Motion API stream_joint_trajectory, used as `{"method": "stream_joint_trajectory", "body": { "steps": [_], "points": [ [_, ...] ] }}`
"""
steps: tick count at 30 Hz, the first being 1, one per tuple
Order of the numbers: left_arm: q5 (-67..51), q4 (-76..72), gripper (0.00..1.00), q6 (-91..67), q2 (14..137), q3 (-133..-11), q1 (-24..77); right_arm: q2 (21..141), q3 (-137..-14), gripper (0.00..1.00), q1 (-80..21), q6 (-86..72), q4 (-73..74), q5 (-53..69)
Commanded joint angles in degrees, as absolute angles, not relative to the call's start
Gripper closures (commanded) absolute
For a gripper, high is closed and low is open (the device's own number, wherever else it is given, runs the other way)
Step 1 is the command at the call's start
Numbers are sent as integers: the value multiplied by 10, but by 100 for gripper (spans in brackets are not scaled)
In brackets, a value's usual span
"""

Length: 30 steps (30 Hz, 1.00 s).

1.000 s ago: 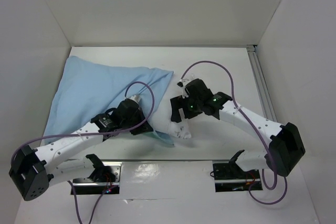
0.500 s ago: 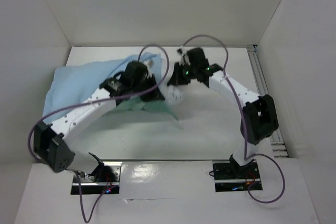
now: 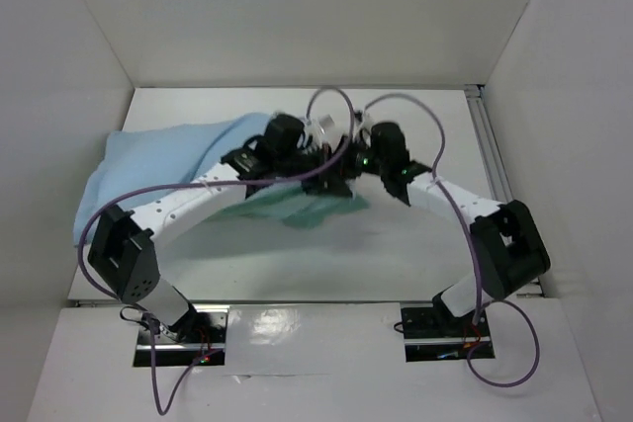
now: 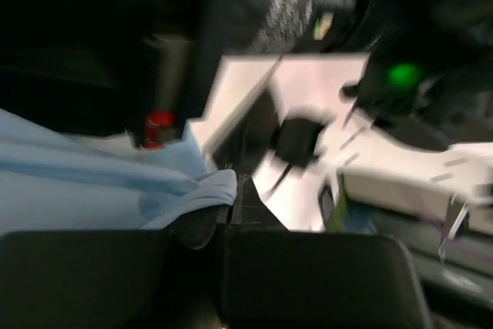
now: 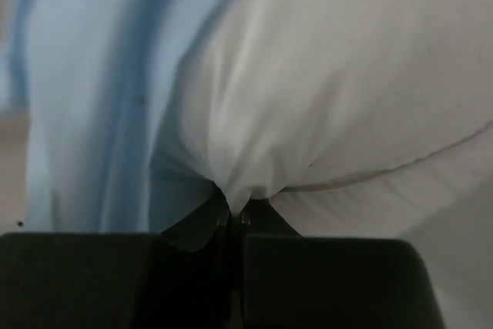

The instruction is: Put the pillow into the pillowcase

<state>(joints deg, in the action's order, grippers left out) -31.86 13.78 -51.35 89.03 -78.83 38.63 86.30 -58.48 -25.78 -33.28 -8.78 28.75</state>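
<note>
From above, the light blue pillowcase (image 3: 148,160) lies on the white bench (image 3: 415,254) toward 9 o'clock. Its shiny green side shows blurry under the two arms (image 3: 198,200), which meet near the middle. Both hands show there.

The left wrist view is smeared, but the left hand (image 4: 231,209) is pinched tight on a fold of blue pillowcase.

In the right wrist view, the right hand (image 5: 235,221) is clamped on a pucker of the white pillow (image 5: 347,75), with pillowcase at 9 o'clock.

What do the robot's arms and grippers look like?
The left arm and right arm have white links with black joints. A purple cable loops along each. The left gripper and right gripper are black; a green light glows by the right wrist.
</note>
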Motion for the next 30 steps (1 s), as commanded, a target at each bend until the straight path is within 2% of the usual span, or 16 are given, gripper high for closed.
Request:
{"method": "stream_joint_trajectory", "body": {
  "steps": [1, 2, 4, 6, 8, 12, 13, 14, 15, 17, 18, 19, 23, 26, 28, 30],
  "points": [
    [-405, -44, 100, -584, 867, -724, 451, 870, -439, 100, -304, -446, -220, 357],
    [-405, -26, 100, -576, 867, -724, 451, 864, -420, 100, -317, -453, -227, 357],
    [-393, 31, 68, -546, 873, -756, 456, 832, -385, 100, -323, -453, -221, 349],
    [-377, 107, 31, -497, 873, -811, 456, 790, -371, 100, -330, -453, -192, 329],
    [-371, 140, 2, -463, 873, -857, 456, 767, -365, 100, -330, -433, -166, 323],
    [-387, 210, 0, -419, 868, -923, 444, 727, -370, 100, -342, -387, -96, 312],
    [-392, 228, 4, -411, 867, -932, 426, 713, -370, 100, -342, -380, -68, 306],
    [-392, 234, 9, -403, 867, -940, 416, 706, -370, 95, -350, -374, -52, 301],
    [-398, 234, 34, -389, 862, -951, 403, 698, -370, 92, -356, -359, -37, 301],
    [-368, 282, 63, -376, 867, -971, 353, 673, -375, 82, -362, -344, 20, 272],
    [-324, 305, 75, -356, 876, -1003, 336, 665, -381, 62, -362, -325, 44, 259],
    [-290, 329, 78, -346, 905, -1024, 306, 648, -396, 51, -362, -316, 100, 243],
    [-102, 478, 31, -316, 1016, -1151, 277, 590, -429, 37, -362, -303, 215, 60],
    [15, 543, 24, -305, 1073, -1228, 277, 540, -443, 28, -355, -317, 237, -27],
    [87, 568, 24, -299, 1117, -1255, 277, 533, -443, 26, -345, -323, 237, -33],
    [98, 580, 21, -299, 1138, -1266, 282, 547, -456, 23, -317, -323, 227, 7]
  ]
}}
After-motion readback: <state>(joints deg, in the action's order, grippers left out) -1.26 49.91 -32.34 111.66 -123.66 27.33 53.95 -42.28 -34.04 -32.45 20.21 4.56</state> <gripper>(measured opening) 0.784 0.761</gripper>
